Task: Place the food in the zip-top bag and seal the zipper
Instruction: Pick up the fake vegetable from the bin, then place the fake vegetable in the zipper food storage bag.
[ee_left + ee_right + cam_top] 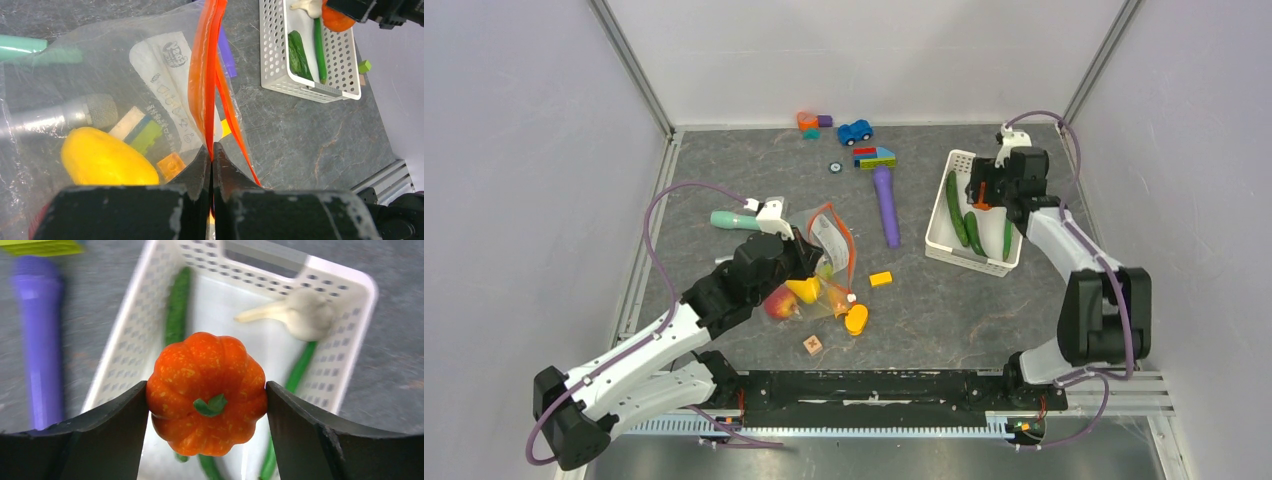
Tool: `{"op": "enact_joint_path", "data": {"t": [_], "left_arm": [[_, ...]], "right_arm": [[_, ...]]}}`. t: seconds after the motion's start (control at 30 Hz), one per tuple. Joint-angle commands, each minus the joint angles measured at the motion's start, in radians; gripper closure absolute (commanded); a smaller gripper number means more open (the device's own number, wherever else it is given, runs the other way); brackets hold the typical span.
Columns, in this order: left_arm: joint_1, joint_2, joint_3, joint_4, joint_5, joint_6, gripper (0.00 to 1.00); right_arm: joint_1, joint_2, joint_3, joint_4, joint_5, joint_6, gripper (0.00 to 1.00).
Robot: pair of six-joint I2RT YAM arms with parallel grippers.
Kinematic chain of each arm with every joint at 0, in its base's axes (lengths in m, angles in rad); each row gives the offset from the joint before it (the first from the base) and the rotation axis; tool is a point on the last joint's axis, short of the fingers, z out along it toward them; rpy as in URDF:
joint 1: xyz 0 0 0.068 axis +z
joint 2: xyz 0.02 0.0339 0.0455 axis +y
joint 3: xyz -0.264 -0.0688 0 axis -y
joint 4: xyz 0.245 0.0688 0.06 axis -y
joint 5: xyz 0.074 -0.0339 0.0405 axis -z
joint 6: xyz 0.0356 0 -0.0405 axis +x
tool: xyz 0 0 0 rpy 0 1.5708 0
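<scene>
Right wrist view: gripping the orange pumpkin [200, 370] by its rounded sides in the right gripper [206, 390], over the white basket [360, 295], well apart from the zip-top bag [75, 65], risking a slip. Pinching the zipper [202, 75] in the closed left gripper [212, 150], leaving the mouth narrow, inviting a miss.

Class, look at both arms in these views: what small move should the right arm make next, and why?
Probably carry the pumpkin leftward toward the zip-top bag. The right gripper is shut on the pumpkin over the white basket, so that piece is ready to travel, while the left gripper pinches the zipper, whose strips look parted.
</scene>
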Motion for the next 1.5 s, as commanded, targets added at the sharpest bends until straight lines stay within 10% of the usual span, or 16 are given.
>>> {"op": "enact_joint_path", "data": {"t": [0.0, 0.43, 0.93, 1.47], "left_arm": [[0.001, -0.020, 0.005, 0.032, -0.006, 0.025, 0.98], [0.001, -0.045, 0.001, 0.035, 0.014, 0.020, 0.98], [0.001, -0.075, -0.008, 0.046, 0.042, 0.012, 0.98], [0.001, -0.116, -0.015, 0.047, 0.046, 0.009, 0.98]], "right_arm": [[0.047, -0.152, -0.110, 0.168, -0.335, 0.022, 0.65], [0.463, -0.320, -0.337, 0.687, -0.914, 0.092, 0.66], [0.629, -0.097, -0.241, 0.817, -0.906, 0.176, 0.62], [0.637, 0.015, -0.123, 0.472, -0.693, 0.069, 0.54]]}}
